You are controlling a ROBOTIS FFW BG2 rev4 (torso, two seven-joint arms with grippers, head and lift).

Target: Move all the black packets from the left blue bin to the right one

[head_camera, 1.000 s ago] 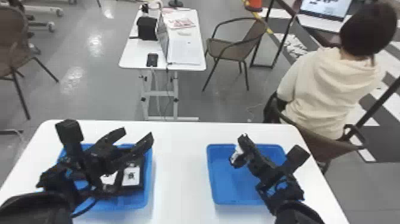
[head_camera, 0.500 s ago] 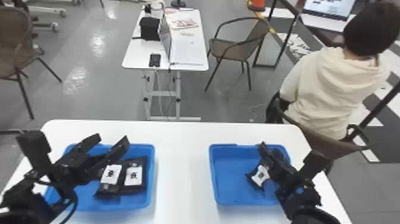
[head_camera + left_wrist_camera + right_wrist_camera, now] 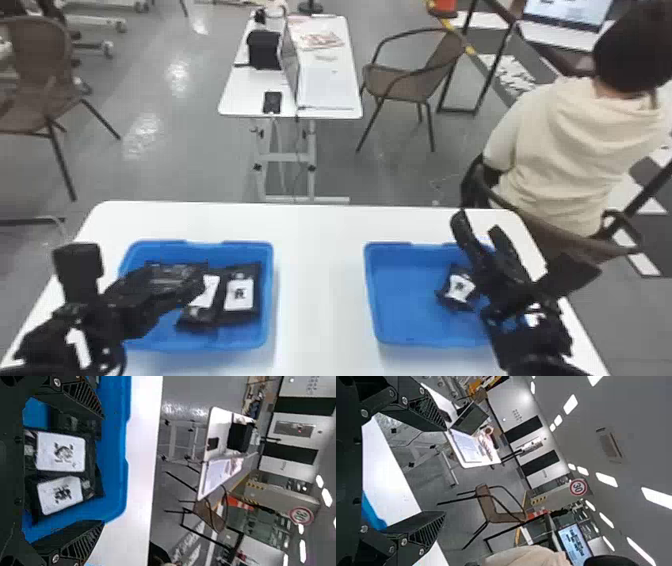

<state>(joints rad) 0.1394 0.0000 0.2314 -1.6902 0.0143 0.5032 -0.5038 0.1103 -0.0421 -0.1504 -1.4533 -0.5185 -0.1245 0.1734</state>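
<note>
"Black packets [image 3: 239,292], quick pass. Nearest stuff?"

"Left end effector [image 3: 104,470]: spread wide over the left blue bin, no hold on anything. Right end effector [image 3: 445,471]: also wide, empty, at the outer side of the right blue bin."

"Packets?"

"Two labelled ones flat in the left blue bin [image 3: 268,295], edges meeting, labels up. Dark shape [image 3: 73,421] beside them, can't tell if it's a third. One packet [image 3: 460,290] in the right blue bin [image 3: 405,300], lying askew."

"Handling?"

"My guess: light, soft pouches, slick film, maybe firmer inside. Contents hidden, so fragility unknown. Labels look smooth; ends crimped."

"Grip where?"

"Both long sides, mid-body, across the label. Skip the crimped ends: likely floppy, it would swing or peel out. Close gently; film could slide if pinched shallow."

"Risk?"

"Spread that wide, it could scoop both, or drag the neighbour by its edge. Take one, centre on it, lift straight, clear the rim."

"Beyond?"

"White desk [image 3: 320,300] under both bins, its far edge past them, then a chair [image 3: 405,85]. Next."
</note>
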